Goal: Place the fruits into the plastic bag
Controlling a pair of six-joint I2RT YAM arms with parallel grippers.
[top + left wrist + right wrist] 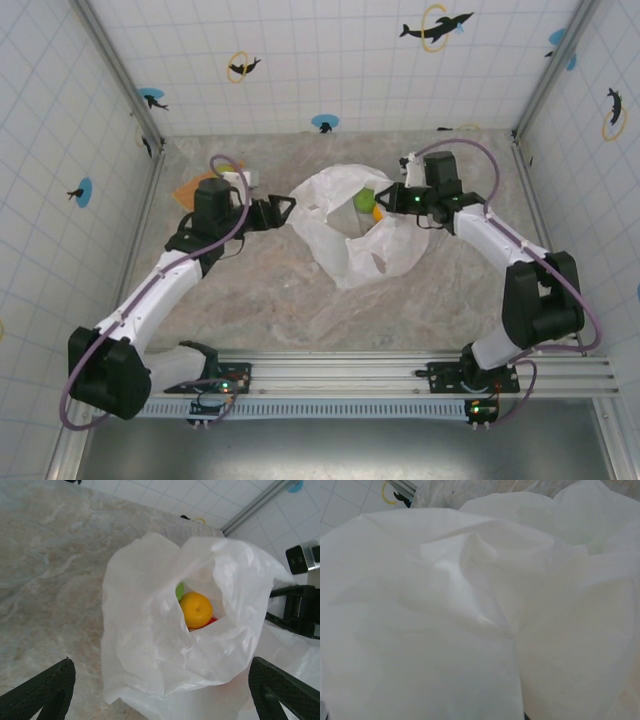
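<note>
Rail (400, 372), marbled tabletop (280, 310) w/ plastic bag (340, 255), tiled walls (300, 60) w/ dolphin stickers (436, 27).

You found no text, label, brand or number that could be read on the table (300, 300) or walls (300, 60).

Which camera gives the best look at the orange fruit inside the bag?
The left wrist view: it looks into the mouth of the plastic bag at the orange fruit. The top external view catches a speck of it; in the right wrist view plastic hides it.
</note>
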